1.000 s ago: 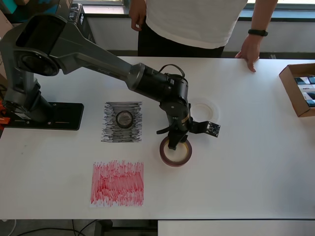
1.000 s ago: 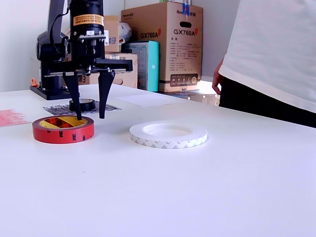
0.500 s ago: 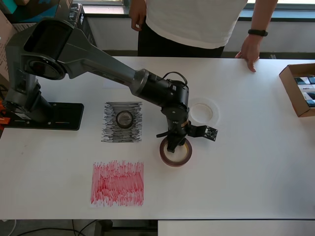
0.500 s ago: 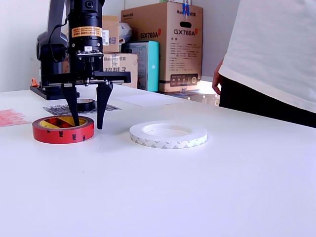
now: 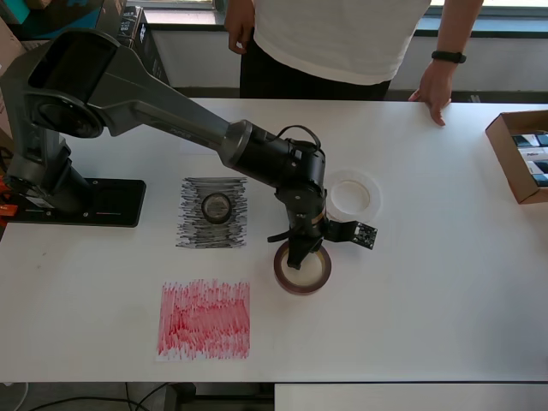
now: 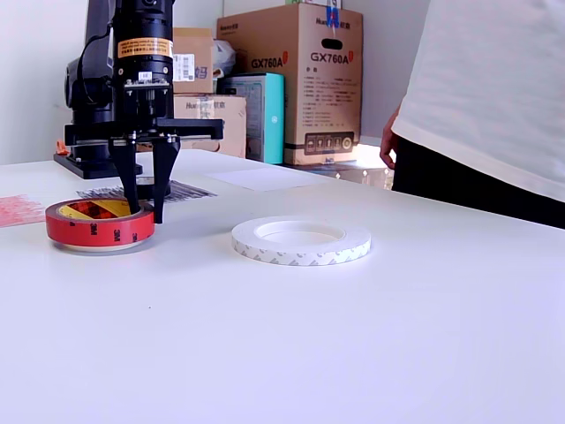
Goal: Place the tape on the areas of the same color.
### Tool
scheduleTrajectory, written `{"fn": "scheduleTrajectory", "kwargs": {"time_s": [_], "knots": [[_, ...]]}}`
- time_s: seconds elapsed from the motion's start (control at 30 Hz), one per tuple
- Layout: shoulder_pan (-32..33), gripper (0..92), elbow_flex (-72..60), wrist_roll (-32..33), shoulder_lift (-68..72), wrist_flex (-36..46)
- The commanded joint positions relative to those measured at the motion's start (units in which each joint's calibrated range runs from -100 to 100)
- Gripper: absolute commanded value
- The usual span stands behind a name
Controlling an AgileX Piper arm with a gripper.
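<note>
At the red roll (image 6: 99,224), the tool (image 6: 146,212) points straight down with its two fingers (image 6: 160,181) narrowed across the roll's wall: in the exterior view one finger goes down inside the yellowish core and the other stands just outside the rim, on that view's right. That view seems to show the fingers pressed on the wall. The overhead view hides this (the wrist covers the fingertips) and shows only the tool (image 5: 299,257) over the roll's (image 5: 302,269) upper edge.

The red roll is just lifted off the bare white surface (image 5: 428,282), to the right of the red patch (image 5: 204,318) in the overhead view and well apart from it. The black roll (image 5: 216,206) lies on the black patch (image 5: 212,212), near its middle; from the side it shows only as a low dark ring (image 6: 146,185) behind the tool. The white roll (image 5: 354,194) lies flat just up and right of the tool in the overhead view, where it nearly melts into the surface; the exterior view shows it (image 6: 300,240) clearly as a wide flat ring.

A person (image 5: 342,38) stands at the far edge, one hand (image 5: 433,88) resting on the surface. A cardboard box (image 5: 522,154) sits at the overhead view's right edge.
</note>
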Motion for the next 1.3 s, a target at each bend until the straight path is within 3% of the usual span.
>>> {"fn": "scheduleTrajectory", "kwargs": {"time_s": [0.0, 0.3, 0.47, 0.87, 1.27], "knots": [[-0.1, 0.0, 1.5, -2.0, -4.4, 0.0], [-3.2, 0.0, 22.5, -10.2, -21.8, -5.0], [-7.2, 0.0, 30.7, -17.1, -24.7, -8.0], [-11.3, 0.0, 38.2, -19.3, -24.9, -10.3], [-15.7, 0.0, 39.7, -26.2, -25.2, -13.0]]}}
